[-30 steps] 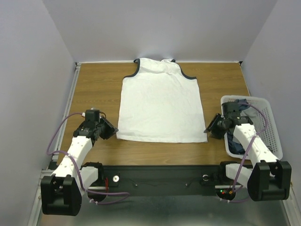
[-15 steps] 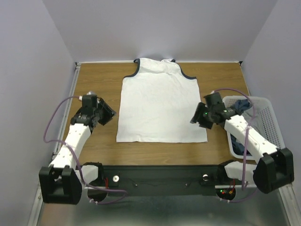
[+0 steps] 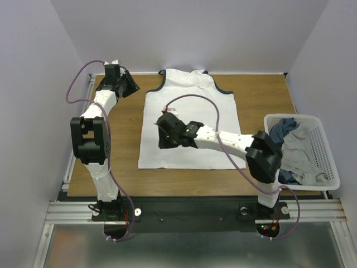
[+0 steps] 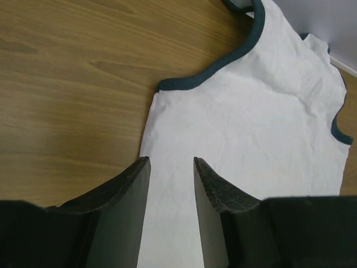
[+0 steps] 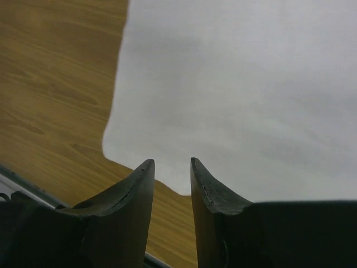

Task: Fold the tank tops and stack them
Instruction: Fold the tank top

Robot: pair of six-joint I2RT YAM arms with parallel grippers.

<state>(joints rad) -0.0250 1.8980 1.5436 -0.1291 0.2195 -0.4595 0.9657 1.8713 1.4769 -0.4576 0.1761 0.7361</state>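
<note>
- As both my arms had swung away from the near corners within the last second, the white tank top [image 3: 189,123] lay where it had been: spread flat mid-desk [image 3: 262,100], neck toward the far wall, not yet folded.
- My left pincer [image 4: 172,163] had travelled to the far left and hung over the top's left edge, just below the navy-trimmed armhole. Its jaws stood narrowly apart with nothing between them.
- My right pincer [image 5: 172,163] had crossed over the cloth toward its near left corner. Its jaws were narrow too, and it gripped nothing.
- I judged that with both pincers lined along the same side, the first fold was being set up: pinch that edge at two spots and carry it across.
- The grey top [image 3: 301,153] and dark blue top [image 3: 281,127] lay heaped in the basket [image 3: 329,156] on my right, so no stack had begun.
</note>
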